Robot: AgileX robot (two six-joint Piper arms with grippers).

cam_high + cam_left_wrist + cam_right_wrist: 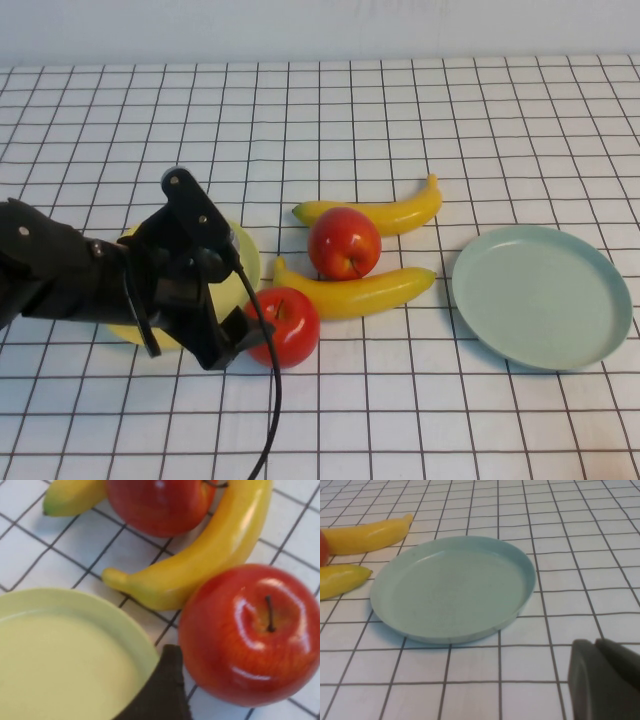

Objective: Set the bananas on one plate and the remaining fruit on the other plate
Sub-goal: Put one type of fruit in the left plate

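While the left arm hides much of the yellow plate (245, 262) at lower left, the left gripper (235, 335), jaws apart, hangs beside an apple (287, 325); the right gripper (605, 680), shut, sits near the blue plate (452, 587).

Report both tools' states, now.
Left tool: open, holding nothing, beside the near apple at the yellow plate.
Right tool: shut, empty, parked near the blue-green plate.

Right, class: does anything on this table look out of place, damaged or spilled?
Nothing damaged or spilled. Both plates, yellow and blue-green, are bare; apples and bananas lie on the table. The left end effector is open beside an apple; the right end effector is shut.
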